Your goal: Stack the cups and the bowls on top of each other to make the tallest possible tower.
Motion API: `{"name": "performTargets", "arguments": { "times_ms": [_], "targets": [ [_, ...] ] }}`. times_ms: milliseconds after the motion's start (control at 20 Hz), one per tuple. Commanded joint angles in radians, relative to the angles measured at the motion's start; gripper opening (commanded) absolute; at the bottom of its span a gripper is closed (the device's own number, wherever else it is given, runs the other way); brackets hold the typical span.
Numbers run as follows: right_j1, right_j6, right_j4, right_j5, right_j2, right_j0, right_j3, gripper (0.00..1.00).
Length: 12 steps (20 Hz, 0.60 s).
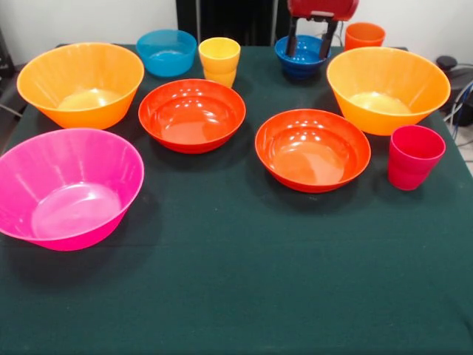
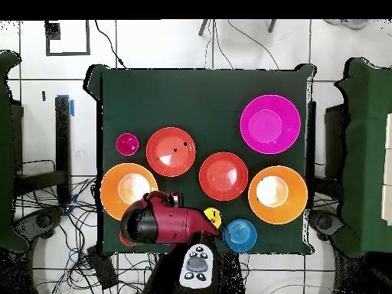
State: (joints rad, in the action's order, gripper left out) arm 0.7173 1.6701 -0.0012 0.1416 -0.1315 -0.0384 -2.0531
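On the green desk, left to right: pink bowl, orange bowl, light blue bowl, yellow cup, two red-orange bowls. The gripper, released, hovers above the dark blue bowl. No writing is legible.

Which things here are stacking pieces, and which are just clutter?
Stacking pieces: pink bowl, two orange bowls, two red bowls, two blue bowls, yellow cup, orange cup, red cup.

Clutter: floor cables.
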Motion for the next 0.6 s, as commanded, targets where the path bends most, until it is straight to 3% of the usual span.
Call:
{"name": "performTargets", "arguments": {
  "times_ms": [50,600],
  "targets": [
    [0.012,0.173,0.01,0.006,0.032,-0.026,0.012,1.0],
    [0.016,0.158,0.005,0.014,0.042,-0.012,0.015,1.0]
  ]
}}
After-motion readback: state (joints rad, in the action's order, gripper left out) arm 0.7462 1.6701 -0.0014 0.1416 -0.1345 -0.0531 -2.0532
